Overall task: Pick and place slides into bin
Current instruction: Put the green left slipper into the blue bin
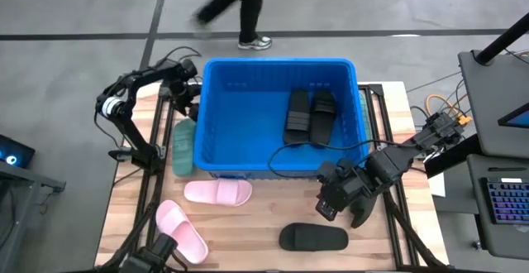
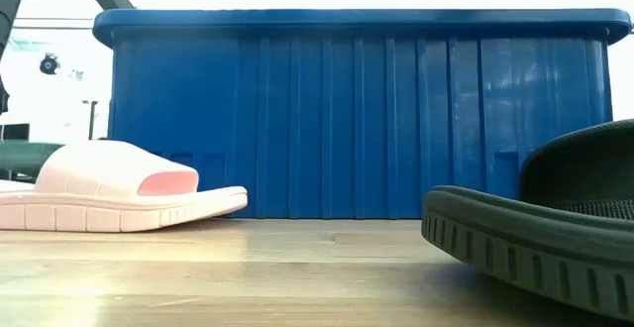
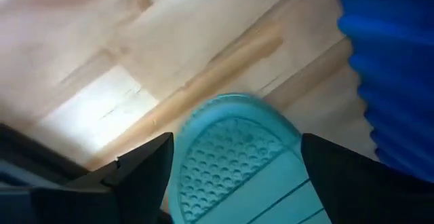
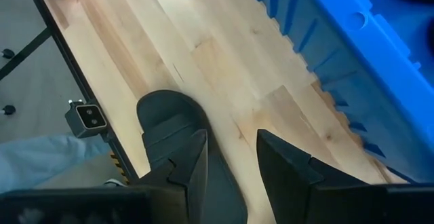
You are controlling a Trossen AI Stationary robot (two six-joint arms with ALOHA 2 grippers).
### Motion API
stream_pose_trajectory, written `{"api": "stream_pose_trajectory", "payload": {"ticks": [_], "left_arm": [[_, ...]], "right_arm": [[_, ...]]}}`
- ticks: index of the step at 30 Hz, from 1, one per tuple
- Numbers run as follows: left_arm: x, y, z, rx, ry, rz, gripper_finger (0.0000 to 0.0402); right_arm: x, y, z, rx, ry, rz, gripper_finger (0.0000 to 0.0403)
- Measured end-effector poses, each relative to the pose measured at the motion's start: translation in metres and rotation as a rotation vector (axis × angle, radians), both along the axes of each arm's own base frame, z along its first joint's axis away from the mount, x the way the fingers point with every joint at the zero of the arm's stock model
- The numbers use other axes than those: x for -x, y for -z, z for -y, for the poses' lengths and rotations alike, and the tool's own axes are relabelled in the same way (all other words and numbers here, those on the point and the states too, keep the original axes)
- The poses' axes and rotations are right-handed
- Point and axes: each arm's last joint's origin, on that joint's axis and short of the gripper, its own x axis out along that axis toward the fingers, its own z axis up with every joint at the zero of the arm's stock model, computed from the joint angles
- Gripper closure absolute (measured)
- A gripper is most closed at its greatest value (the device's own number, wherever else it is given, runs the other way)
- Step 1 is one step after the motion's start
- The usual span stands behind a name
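Black foam slides: two black slides (image 1: pixel 310 116) lie side by side inside the blue bin (image 1: pixel 216 153), toward its right half, touching one another. A third black slide (image 1: pixel 313 237) lies on the wooden table (image 1: pixel 256 219) in front of the bin, well clear of its wall; in the low view it fills the right foreground (image 2: pixel 540 233).

Two light pink slides are on the table. One (image 1: pixel 217 192) lies just in front of the bin's front wall, toward the left; the other (image 1: pixel 182 232) lies nearer the table's front left corner, angled. The low view shows a pink slide (image 2: pixel 119 198) sole-down against the bin's ribbed wall (image 2: pixel 347 119).

A sage green slide (image 1: pixel 183 146) lies along the outside of the bin's left wall, just beside it.

Left gripper (image 1: pixel 188 107): positioned over the far end of the green slide, beside the bin's left wall. Its wrist view shows the fingers (image 3: pixel 142 173) spread wide on either side of the slide's sole (image 3: pixel 237 159); contact cannot be confirmed, nothing is grasped.

Right gripper (image 1: pixel 343 211): positioned over the table off the bin's front right corner, near the loose black slide (image 4: pixel 178 142). Its fingers (image 4: pixel 193 163) stand partly apart with the black slide's edge and table showing between them; nothing is held.

A person (image 1: pixel 235 4) is on the floor beyond the table.
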Motion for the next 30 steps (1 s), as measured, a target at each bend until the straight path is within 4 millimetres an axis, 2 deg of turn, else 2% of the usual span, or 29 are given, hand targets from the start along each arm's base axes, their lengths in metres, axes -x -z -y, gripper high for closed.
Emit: {"api": "stream_pose_trajectory", "payload": {"ticks": [7, 12, 17, 24, 30], "left_arm": [[0.0, 0.0, 0.002, -0.005, 0.015, -0.035, 0.0143], [0.002, -0.01, 0.005, -0.028, 0.006, -0.023, 0.0148], [0.006, -0.021, 0.019, 0.006, -0.006, 0.001, 0.0148], [0.001, -0.005, 0.043, 0.023, -0.007, -0.076, 0.0148], [-0.007, 0.0, 0.056, -0.087, -0.055, -0.009, 0.0148]], "right_arm": [[-0.004, -0.001, 0.005, 0.009, -0.01, 0.013, 0.0284], [-0.004, -0.001, 0.005, 0.018, -0.031, 0.012, 0.0284], [-0.004, -0.001, 0.006, 0.024, -0.043, 0.012, 0.0284], [-0.005, -0.001, 0.007, 0.043, -0.071, 0.013, 0.0284], [-0.007, -0.001, 0.011, 0.061, -0.088, 0.015, 0.0284]]}}
